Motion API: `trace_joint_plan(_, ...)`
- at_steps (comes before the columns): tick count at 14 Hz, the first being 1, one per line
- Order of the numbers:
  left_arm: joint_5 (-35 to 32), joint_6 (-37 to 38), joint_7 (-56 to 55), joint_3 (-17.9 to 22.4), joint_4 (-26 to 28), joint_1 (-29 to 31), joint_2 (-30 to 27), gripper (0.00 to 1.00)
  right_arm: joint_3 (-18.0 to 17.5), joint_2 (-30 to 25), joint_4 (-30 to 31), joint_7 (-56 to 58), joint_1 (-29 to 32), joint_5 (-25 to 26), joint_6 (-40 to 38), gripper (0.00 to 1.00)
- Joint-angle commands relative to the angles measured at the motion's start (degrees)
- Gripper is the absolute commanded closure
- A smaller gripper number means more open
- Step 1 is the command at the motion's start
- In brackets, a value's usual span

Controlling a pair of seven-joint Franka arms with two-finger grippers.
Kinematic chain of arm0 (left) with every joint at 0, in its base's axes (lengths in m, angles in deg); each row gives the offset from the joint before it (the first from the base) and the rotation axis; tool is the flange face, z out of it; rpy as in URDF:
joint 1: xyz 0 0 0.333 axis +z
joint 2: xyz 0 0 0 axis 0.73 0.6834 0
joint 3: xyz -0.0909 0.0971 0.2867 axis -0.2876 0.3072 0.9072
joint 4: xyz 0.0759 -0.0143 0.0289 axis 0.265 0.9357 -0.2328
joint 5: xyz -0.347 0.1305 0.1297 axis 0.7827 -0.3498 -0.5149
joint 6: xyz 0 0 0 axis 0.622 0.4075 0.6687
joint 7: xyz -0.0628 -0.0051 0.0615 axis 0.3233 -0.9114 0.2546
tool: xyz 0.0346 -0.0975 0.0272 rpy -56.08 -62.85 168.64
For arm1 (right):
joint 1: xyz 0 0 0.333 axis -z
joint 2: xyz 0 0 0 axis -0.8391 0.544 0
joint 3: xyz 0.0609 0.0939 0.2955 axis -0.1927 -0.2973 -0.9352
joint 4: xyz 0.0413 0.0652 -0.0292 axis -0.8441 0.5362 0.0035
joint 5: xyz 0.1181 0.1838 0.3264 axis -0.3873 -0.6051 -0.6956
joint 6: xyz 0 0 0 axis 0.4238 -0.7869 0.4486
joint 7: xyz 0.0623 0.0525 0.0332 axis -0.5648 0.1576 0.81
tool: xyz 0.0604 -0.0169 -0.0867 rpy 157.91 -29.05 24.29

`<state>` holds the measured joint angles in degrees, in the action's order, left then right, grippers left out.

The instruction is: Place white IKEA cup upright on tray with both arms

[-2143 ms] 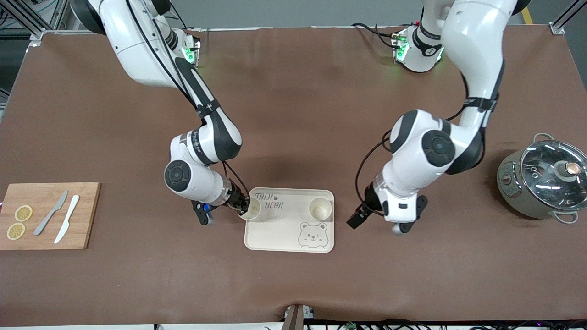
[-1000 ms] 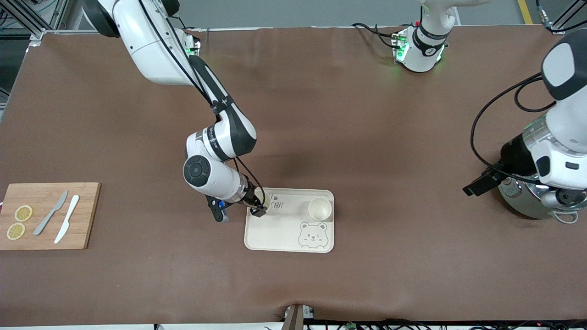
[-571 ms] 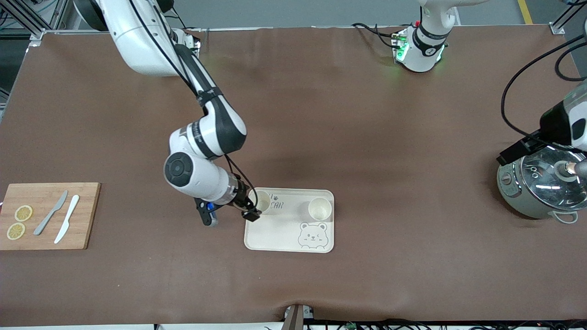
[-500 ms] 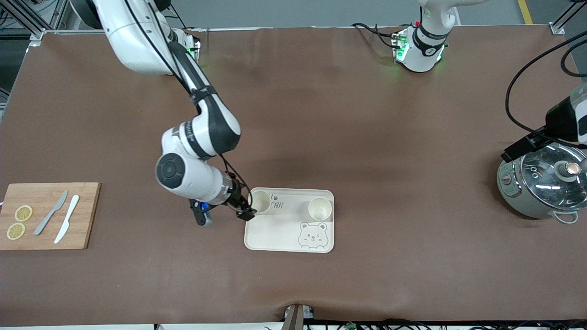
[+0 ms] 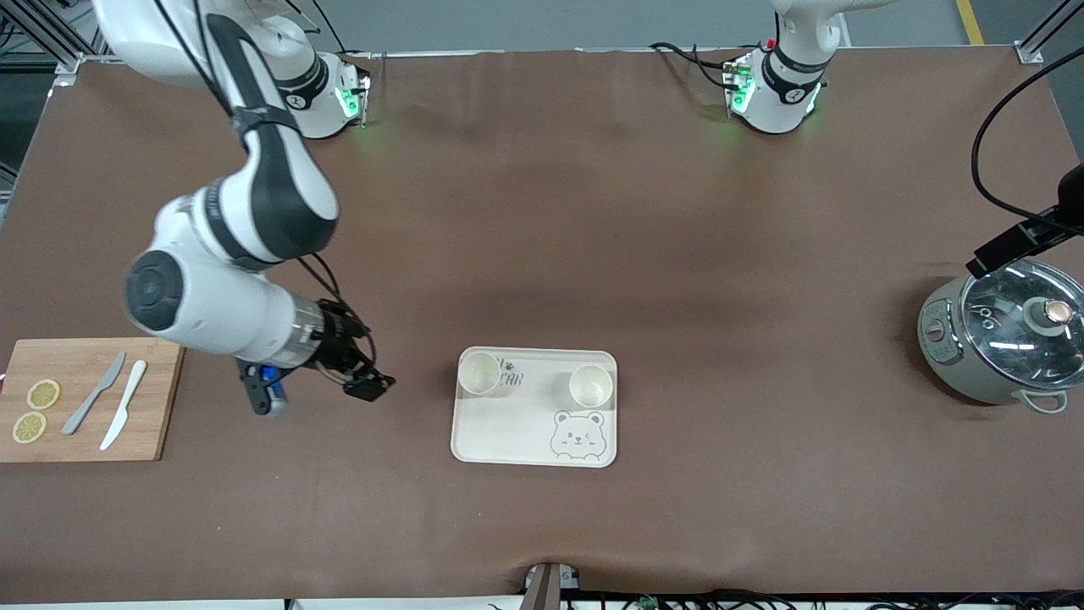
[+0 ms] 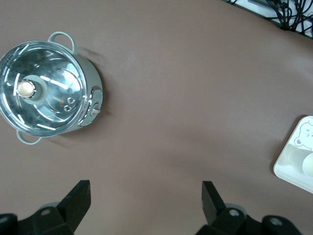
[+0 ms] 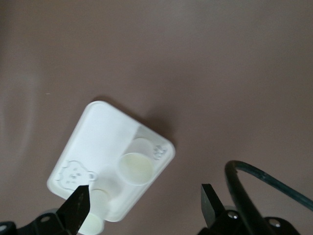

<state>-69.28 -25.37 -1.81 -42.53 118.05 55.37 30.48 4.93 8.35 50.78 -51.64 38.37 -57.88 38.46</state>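
Cups stand upright on the tray (image 5: 508, 432), which lies near the middle of the table's front-camera edge: one white cup (image 5: 479, 374) at its corner toward the right arm's end, another cup (image 5: 590, 385) toward the left arm's end. My right gripper (image 5: 360, 381) hangs over bare table between the cutting board (image 5: 152, 398) and the tray, fingers spread and empty. My left gripper (image 6: 146, 208) hangs above the pot (image 5: 999, 339), fingers apart, holding nothing.
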Motion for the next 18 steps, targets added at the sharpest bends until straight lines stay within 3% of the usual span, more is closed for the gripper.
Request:
trace_joint_plan(1,-1.4,3.0,1.8,0.0,1.0,0.2,-3.1,0.00,-0.3,-4.6,-1.4,3.3,3.4,0.8,-6.2,0.00)
trace_joint_plan(7,-1.4,3.6,5.5,-0.9,1.5,0.0,-5.2,0.00,-0.3,-14.8,2.0,21.9,5.8,10.4,-13.9,0.00)
trace_joint_plan(10,-1.3,3.4,5.6,0.8,4.3,-2.7,-7.1,0.00,-0.2,-21.2,8.2,35.6,10.1,11.1,-14.5,0.00)
trace_joint_plan(13,-1.4,3.1,5.7,6.4,7.1,-9.2,-9.5,0.00,-0.2,-25.7,12.0,45.1,13.7,11.3,-14.5,0.00)
trace_joint_plan(16,-1.4,-1.3,6.5,6.6,11.8,-10.1,-12.4,0.00,-0.3,-30.2,14.6,61.1,15.5,16.1,-14.7,0.00)
trace_joint_plan(18,-1.3,-1.4,6.5,6.6,12.2,-10.0,-12.5,0.00,-0.4,-31.9,14.9,66.4,15.3,18.8,-17.0,0.00)
